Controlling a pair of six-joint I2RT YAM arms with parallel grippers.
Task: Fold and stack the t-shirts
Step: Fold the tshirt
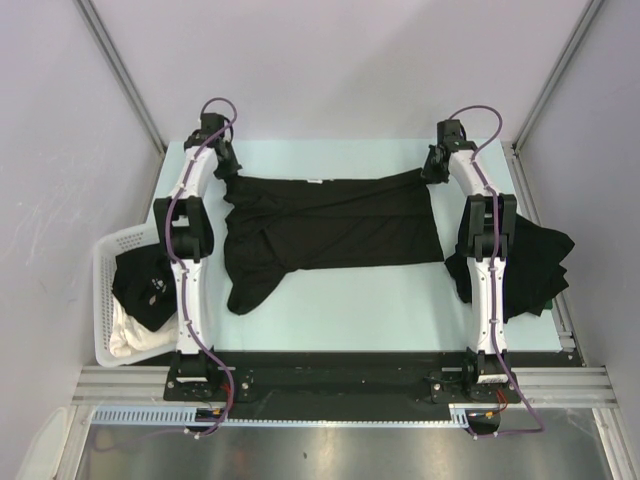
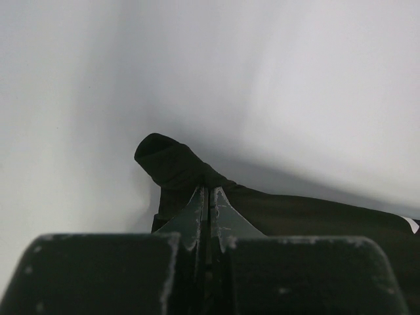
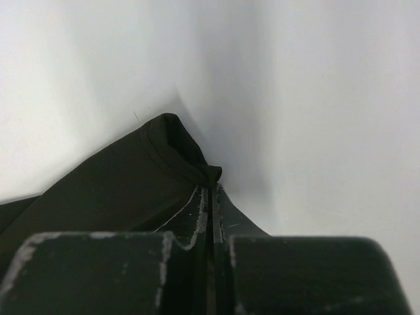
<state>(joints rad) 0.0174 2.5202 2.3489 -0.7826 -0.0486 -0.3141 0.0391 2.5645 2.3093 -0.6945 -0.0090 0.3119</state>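
A black t-shirt (image 1: 330, 225) lies stretched between my two grippers across the far half of the table, its lower part trailing toward the near left. My left gripper (image 1: 228, 172) is shut on its far left corner; the left wrist view shows the pinched black fabric (image 2: 177, 167) at the fingertips. My right gripper (image 1: 432, 170) is shut on the far right corner, where bunched cloth (image 3: 174, 157) sits between the jaws. More black t-shirts (image 1: 535, 265) lie heaped at the table's right edge, behind the right arm.
A white lattice basket (image 1: 112, 262) stands off the table's left side, holding a black garment (image 1: 140, 285) and white cloth (image 1: 128, 338). The pale table (image 1: 350, 310) ends at a black rail near the arm bases. Grey walls enclose the back and both sides.
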